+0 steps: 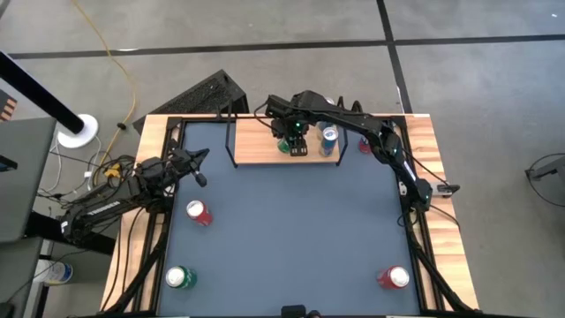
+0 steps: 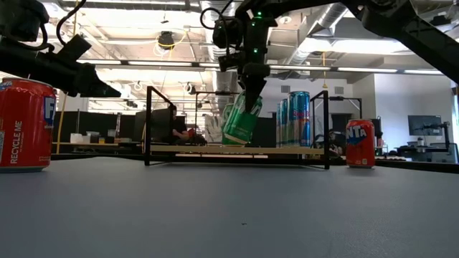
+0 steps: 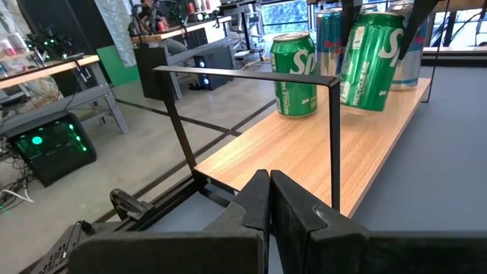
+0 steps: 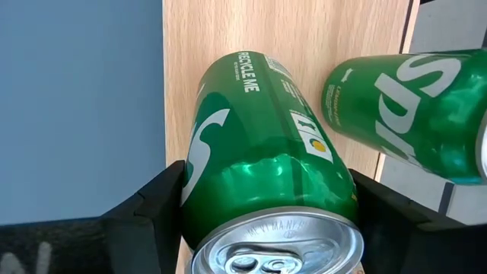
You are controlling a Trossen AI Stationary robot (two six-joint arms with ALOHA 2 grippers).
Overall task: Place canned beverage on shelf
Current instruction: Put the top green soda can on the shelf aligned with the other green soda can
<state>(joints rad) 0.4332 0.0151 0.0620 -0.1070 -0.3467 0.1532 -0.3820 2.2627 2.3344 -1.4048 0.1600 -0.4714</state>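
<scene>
The shelf, a light-wood board with black wire ends, lies at the table's far edge. My right gripper hangs over it, opening around a green can that tilts close above the board. A second green can stands on its base on the board beside it. Tall blue cans stand on the board toward the right end. My left gripper is shut and holds nothing. It waits near the table's left edge, level and pointing at the shelf. My right gripper is letting go of the green can's side wall just below its top rim, one finger on each side. The fingers come from above, slanting down. The can leans, its top up. Whether its lower rim touches the board, I cannot tell.
A red can stands off the shelf's right end. Other cans stand on the blue-grey tabletop: red at mid left, green at near left, red at near right. The shelf's wire frames rise at both ends.
</scene>
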